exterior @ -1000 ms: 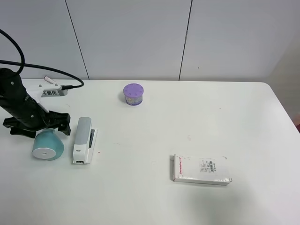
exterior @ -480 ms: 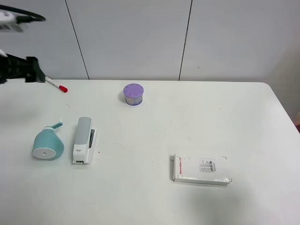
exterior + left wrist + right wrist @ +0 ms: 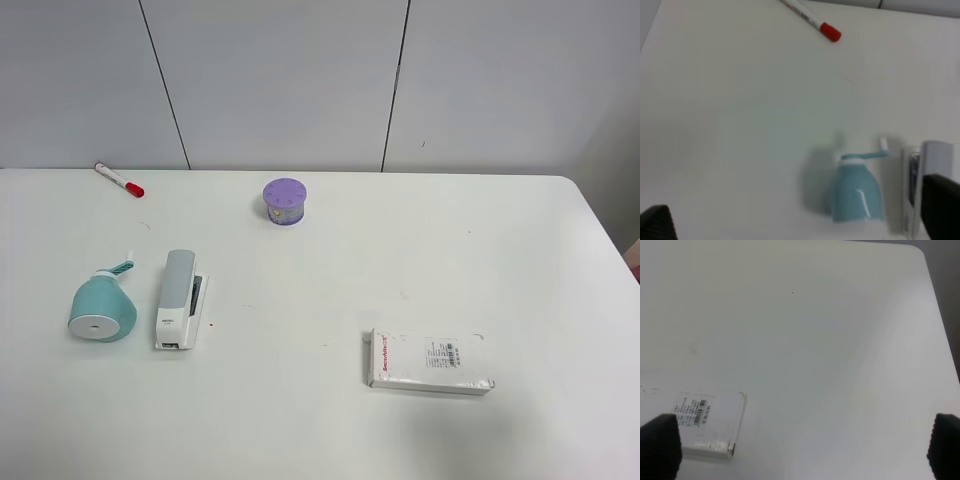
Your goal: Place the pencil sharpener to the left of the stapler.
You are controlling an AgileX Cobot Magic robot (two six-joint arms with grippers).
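The teal pencil sharpener [image 3: 102, 308] lies on the white table with its white round face toward the front edge and its crank toward the back. It is just left of the grey-and-white stapler [image 3: 178, 298], a small gap between them. Neither arm shows in the exterior high view. In the left wrist view, the sharpener [image 3: 856, 192] and the stapler [image 3: 917, 180] lie far below my left gripper [image 3: 799, 215], which is open and holds nothing. My right gripper [image 3: 802, 445] is open too, high above bare table.
A red-capped marker [image 3: 120, 180] lies at the back left. A purple round container [image 3: 285, 201] stands at the back centre. A white rectangular box [image 3: 428, 363] lies front right, also visible as the box [image 3: 710, 425] under the right wrist.
My left arm let go of the sharpener, lifted up and away to the left, and left the exterior view. The marker it hid now shows. Sharpener and stapler have not moved.
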